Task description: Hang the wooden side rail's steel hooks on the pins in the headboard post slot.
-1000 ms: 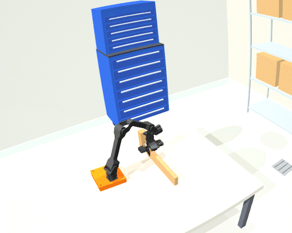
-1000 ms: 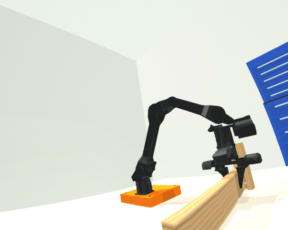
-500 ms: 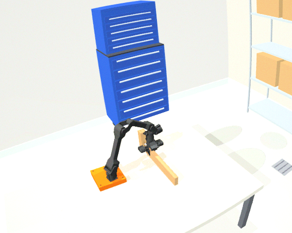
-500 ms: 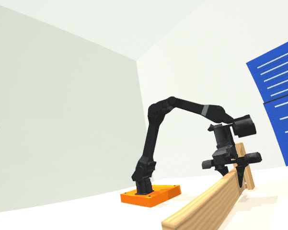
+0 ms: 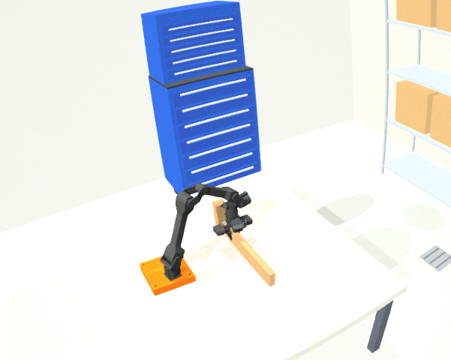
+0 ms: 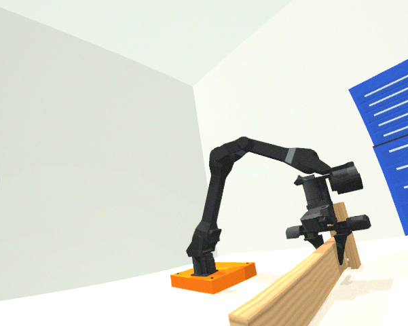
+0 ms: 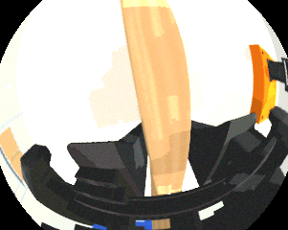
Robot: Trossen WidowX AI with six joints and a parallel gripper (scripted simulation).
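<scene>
The wooden side rail point(image 5: 252, 256) point(image 6: 291, 284) point(image 7: 158, 72) stands on its narrow edge. Its far end appears to rest on the table, and its post end appears a little above it. My gripper point(image 5: 230, 235) point(image 6: 330, 250) point(image 7: 168, 126) points down and is shut on the rail near the post end, one finger on each side. The headboard post point(image 5: 217, 211) point(image 6: 340, 210) stands upright just beyond that end. A small bright metal bit point(image 6: 347, 259) shows between rail end and post. The slot, pins and hook seating are hidden behind the gripper and rail.
The arm's orange base point(image 5: 166, 284) point(image 6: 193, 284) point(image 7: 259, 86) stands to one side of the rail. A blue drawer cabinet point(image 5: 217, 131) point(image 6: 400, 157) stands behind the table, and a shelf rack with boxes point(image 5: 415, 106) is off to the right.
</scene>
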